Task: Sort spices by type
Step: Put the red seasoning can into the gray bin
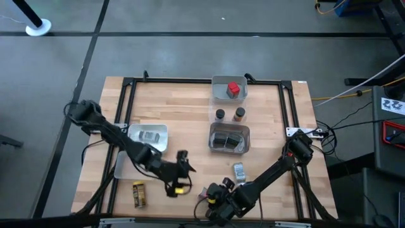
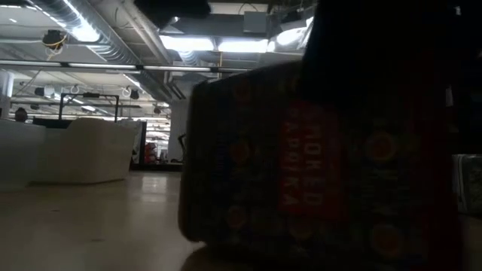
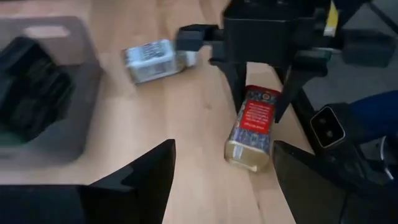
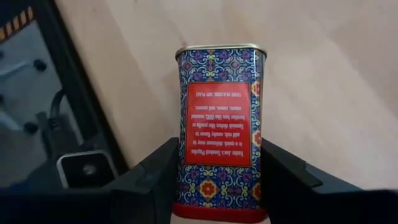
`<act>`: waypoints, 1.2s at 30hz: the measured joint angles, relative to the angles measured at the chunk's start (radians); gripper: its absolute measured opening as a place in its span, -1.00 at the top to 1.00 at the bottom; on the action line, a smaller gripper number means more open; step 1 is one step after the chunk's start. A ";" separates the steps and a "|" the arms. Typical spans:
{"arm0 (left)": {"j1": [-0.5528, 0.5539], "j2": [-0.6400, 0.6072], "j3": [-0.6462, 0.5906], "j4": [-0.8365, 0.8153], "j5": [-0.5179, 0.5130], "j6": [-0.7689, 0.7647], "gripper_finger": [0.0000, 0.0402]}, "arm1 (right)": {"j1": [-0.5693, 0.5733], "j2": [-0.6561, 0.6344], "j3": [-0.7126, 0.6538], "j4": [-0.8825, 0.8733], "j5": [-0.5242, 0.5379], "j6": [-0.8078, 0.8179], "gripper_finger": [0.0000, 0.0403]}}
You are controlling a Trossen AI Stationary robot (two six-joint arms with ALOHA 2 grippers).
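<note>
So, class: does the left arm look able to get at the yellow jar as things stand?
Probably yes. The yellow jar lies alone on bare wood near the open, empty left pincer; the right pincer, closed round the patterned tin, is on the far side.

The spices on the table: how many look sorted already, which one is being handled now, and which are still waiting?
Seemingly done: a red box in the far tray, dark tins in the middle tray, a grey jar in the left tray. In hand: the right gripper straddles a patterned tin. Left loose: a yellow jar, a silver jar, and two small round jars. The left gripper is open.
</note>
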 joint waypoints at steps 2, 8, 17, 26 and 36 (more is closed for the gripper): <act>-0.013 0.052 0.000 0.064 0.003 0.018 -0.25 | -0.012 0.004 0.037 -0.034 -0.037 -0.031 0.11; -0.040 0.160 0.000 0.130 0.009 -0.011 -0.25 | -0.038 0.004 0.144 -0.131 -0.111 -0.086 0.11; -0.070 0.196 0.000 0.277 0.017 -0.032 -0.25 | -0.080 0.004 0.198 -0.158 -0.158 -0.148 0.10; -0.070 0.196 0.000 0.287 0.029 -0.038 -0.25 | -0.091 0.004 0.198 -0.094 -0.180 -0.192 0.10; -0.073 0.196 0.000 0.273 0.030 -0.138 -0.25 | -0.090 0.004 0.198 -0.062 -0.140 -0.220 0.10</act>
